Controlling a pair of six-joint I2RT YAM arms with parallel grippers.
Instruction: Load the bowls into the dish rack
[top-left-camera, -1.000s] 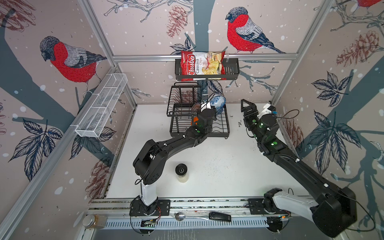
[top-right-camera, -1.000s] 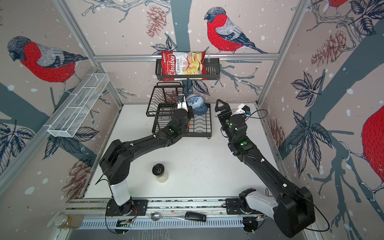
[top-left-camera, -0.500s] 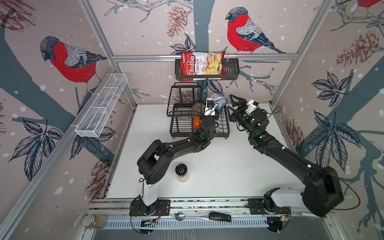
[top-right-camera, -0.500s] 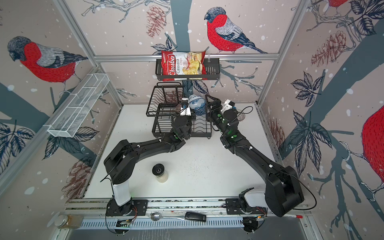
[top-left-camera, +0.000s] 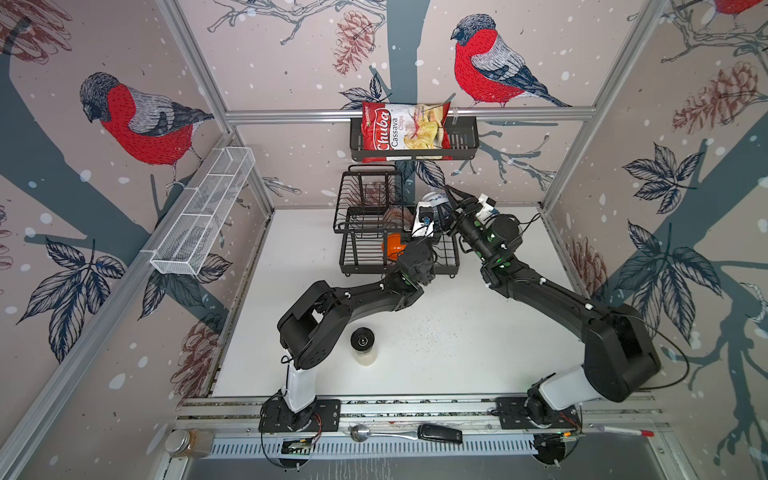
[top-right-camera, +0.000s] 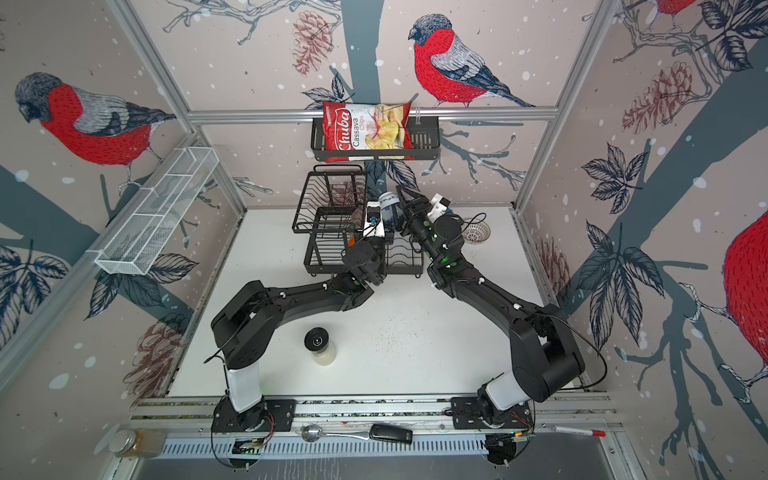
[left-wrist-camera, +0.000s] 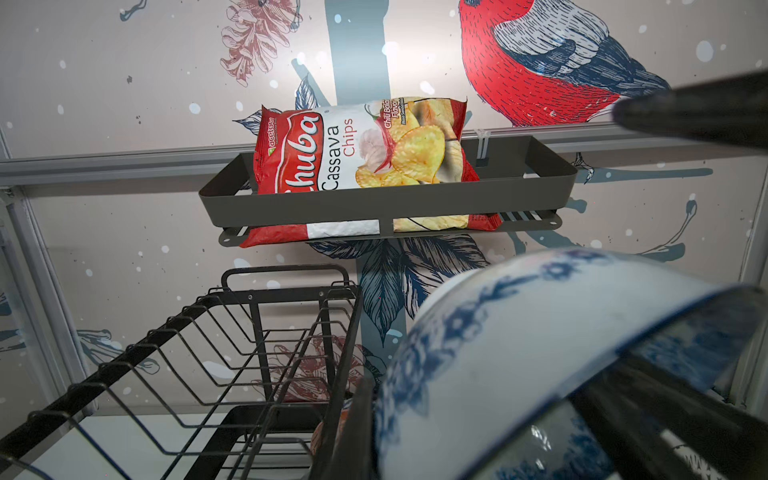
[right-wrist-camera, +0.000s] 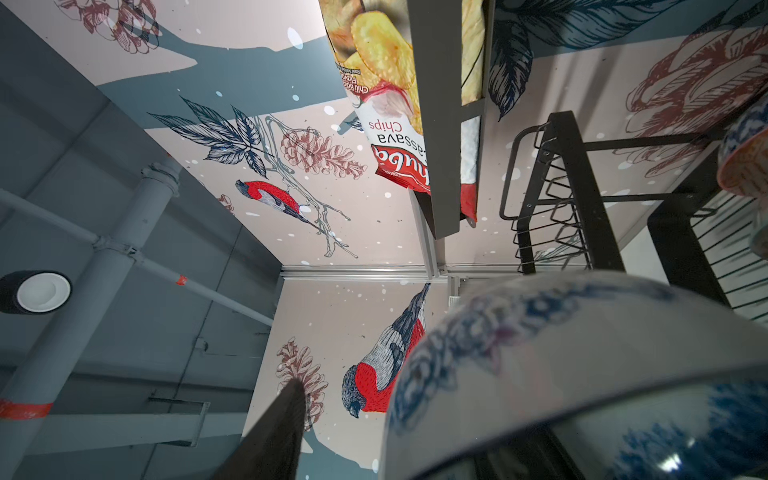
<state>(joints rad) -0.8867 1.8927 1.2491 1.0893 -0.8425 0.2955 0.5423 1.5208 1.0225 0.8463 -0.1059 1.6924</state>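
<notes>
Right arm (top-left-camera: 540, 291) swung inward; right fingers (right-wrist-camera: 274, 432) flank blue-white bowl (left-wrist-camera: 519, 353), left fingers (left-wrist-camera: 648, 403) pinching.

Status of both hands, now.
Left hand: closed, holding the blue bowl by its rim.
Right hand: open, astride the same bowl, not gripping it yet.

The matte black left arm (top-left-camera: 357, 297) and right arm (top-left-camera: 552, 295) have boxy links and rounded joints. Each stands on a white base column (top-left-camera: 300, 384) over a black bolted plate (top-left-camera: 328, 417). Small green lights (top-left-camera: 501, 263) dot the wrists, and thin black cables (top-left-camera: 685, 361) loop alongside.
</notes>
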